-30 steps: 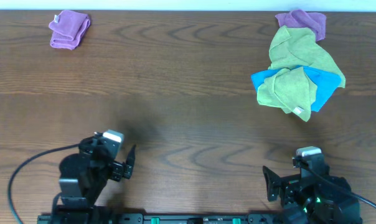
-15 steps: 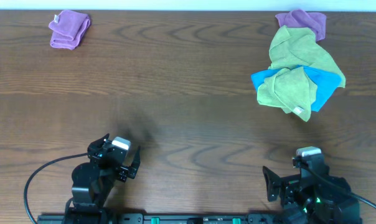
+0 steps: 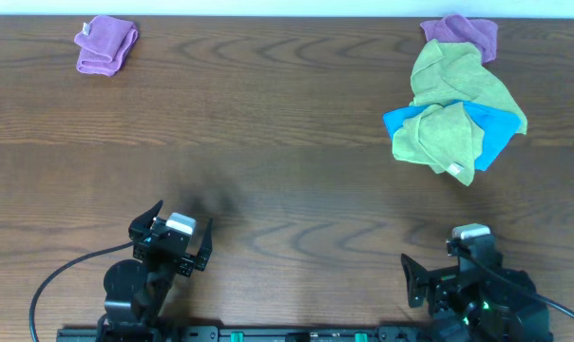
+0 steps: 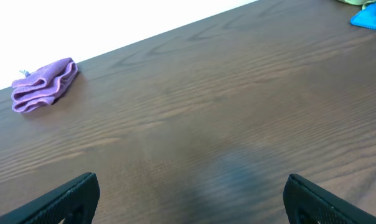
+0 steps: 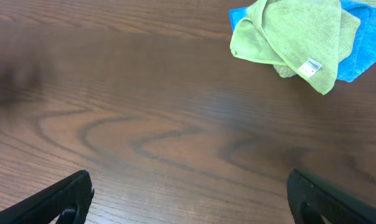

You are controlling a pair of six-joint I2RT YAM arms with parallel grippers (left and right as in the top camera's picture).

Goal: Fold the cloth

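The cloth [image 3: 106, 46] is lying at the far left corner of the table [image 3: 268, 142], bunched into a small folded bundle with its layered edges showing in the left wrist view [image 4: 43, 84]. Nothing is touching it, and it is sitting well apart from both arms. The left gripper [image 3: 183, 216] is hovering at the near edge of the table, its fingers [image 4: 70, 199] standing wide apart with only bare wood between them. The right gripper [image 3: 430, 261] is waiting at the near right edge, also spread wide and holding nothing, its fingers [image 5: 57, 199] framing empty tabletop. At the far right a heap is lying: a second purple cloth [image 3: 463, 33] is peeking out at the back, a large green cloth [image 3: 463, 81] is draping over it, and a smaller green cloth [image 3: 439, 133] with a white tag [image 5: 310, 66] is resting on a blue cloth [image 3: 496, 133].
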